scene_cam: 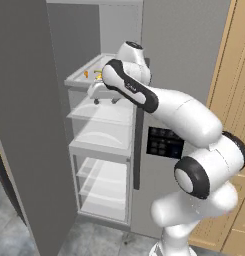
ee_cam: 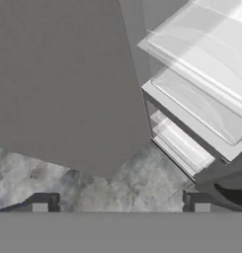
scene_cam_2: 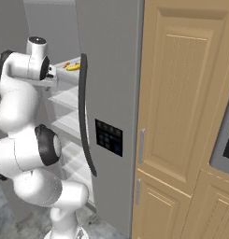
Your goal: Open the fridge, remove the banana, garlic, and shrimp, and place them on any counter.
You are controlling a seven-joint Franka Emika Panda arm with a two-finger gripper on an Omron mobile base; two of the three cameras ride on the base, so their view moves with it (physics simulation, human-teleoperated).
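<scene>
Even flat rendered light, soft shadows, slight pixel blur.

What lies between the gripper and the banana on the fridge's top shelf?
Nothing but the shelf's front rim. In the left base view the open gripper hangs just below and in front of that rim, and the banana lies on the shelf behind it.
</scene>
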